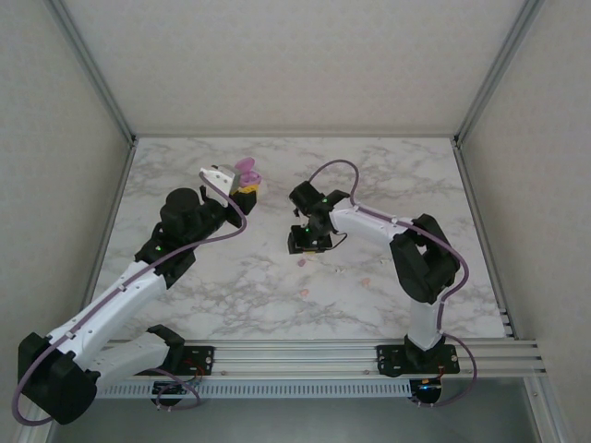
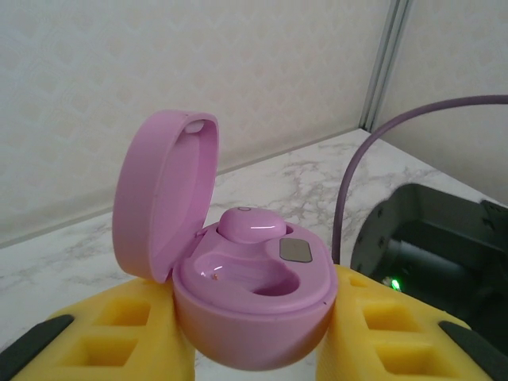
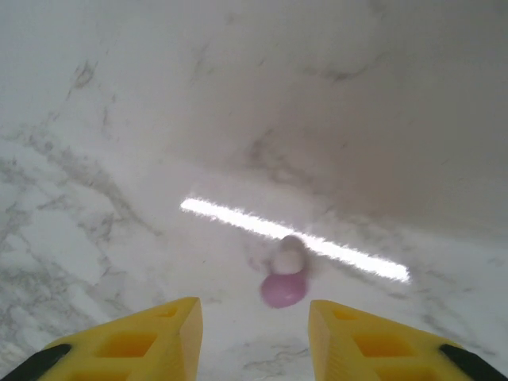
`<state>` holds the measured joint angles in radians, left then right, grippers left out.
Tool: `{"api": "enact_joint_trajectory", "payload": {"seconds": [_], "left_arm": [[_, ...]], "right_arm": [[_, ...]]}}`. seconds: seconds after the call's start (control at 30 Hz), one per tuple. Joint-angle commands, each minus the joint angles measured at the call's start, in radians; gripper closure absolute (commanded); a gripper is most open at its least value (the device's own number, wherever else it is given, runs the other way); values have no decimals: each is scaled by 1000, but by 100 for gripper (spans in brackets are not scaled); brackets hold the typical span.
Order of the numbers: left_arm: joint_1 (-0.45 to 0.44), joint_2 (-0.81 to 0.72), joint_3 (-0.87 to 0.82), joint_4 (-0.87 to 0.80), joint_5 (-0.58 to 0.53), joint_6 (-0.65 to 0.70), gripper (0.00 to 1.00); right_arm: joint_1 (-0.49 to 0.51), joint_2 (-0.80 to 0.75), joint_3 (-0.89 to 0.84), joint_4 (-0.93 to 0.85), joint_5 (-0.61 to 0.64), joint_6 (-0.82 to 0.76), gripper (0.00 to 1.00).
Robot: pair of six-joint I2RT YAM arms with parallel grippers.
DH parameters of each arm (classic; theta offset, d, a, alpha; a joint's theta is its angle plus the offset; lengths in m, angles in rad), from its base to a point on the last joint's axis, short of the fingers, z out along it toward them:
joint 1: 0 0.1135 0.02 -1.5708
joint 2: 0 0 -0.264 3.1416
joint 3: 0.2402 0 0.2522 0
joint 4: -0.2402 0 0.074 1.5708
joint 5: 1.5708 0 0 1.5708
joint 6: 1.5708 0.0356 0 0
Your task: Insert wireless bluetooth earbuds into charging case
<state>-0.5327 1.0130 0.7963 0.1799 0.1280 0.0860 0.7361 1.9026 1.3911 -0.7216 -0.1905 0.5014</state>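
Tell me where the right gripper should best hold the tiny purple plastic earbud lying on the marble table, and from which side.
Probably across the rounded purple body of the tiny purple plastic earbud, its widest part, not the pale tip. Come straight down from above: it lies on the marble table below the gap between the open fingers of the right gripper.

This was a robot test cell of the lab kind: a marble-patterned table [image 1: 277, 305] stood boxed in by plain white textured wall panels [image 1: 295, 55], which were set in bare aluminium frame posts [image 1: 92, 69] running up to the top corners of the overhead view. Along the bottom of that view a slotted aluminium rail [image 1: 305, 355] carried one arm [image 1: 111, 309] at the left and another arm [image 1: 406, 249] at the right, both trailing purple cables [image 1: 337, 166].
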Motion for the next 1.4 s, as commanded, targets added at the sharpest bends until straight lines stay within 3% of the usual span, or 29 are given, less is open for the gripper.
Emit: {"api": "enact_joint_trajectory", "payload": {"seconds": [0.0,0.43,0.83,1.27,1.37], "left_arm": [[10,-27,23,0,-16,-1,70],[10,-38,21,-7,-22,1,70],[10,-42,20,-7,-23,1,70],[10,-36,20,0,-14,-4,70],[10,-40,20,-3,-18,-2,70]], "right_arm": [[-20,65,76,-70,20,-48,59],[-10,181,116,-82,-78,-66,61],[67,182,114,-110,-128,-97,69],[134,180,165,-139,-247,-151,68],[142,162,169,-132,-202,-135,67]]}}
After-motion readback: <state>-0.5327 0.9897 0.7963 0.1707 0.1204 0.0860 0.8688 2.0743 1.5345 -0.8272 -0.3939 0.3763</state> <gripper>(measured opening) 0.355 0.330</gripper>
